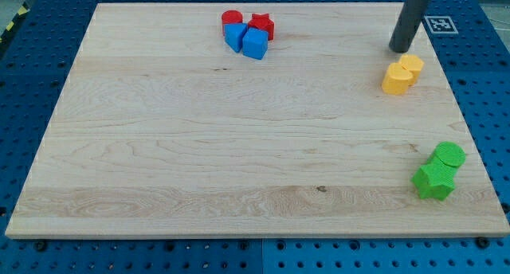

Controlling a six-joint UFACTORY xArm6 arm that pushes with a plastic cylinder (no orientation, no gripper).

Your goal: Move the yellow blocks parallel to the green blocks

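Camera view. Pale wooden worktop (199,131) on a blue pegboard. My tip (398,49), the lower end of the dark straight rod, sits near the view's top right, just above and slightly left of the yellow pair, close but with a small gap showing. No claw on this rig, so there is nothing spread or pinched to report.

Yellow blocks: a yellow hexagonal-looking block (396,79) and a yellow rounded block (412,65), touching, lined up on a diagonal rising to the view's right. Green blocks: a green round cylinder (449,155) and a green star-shaped block (434,182), touching, near the view's bottom right, also on a diagonal rising rightward. The two pairs lie well apart.

Two red blocks (249,23) and two blue blocks (246,41) cluster at the view's top centre, out of the way.

Judgement: the diagonals look close already, so only a small nudge is likely needed. Push slowly against one yellow block's side, not between them, or the pair may split. Keep strokes short and recheck the angle.
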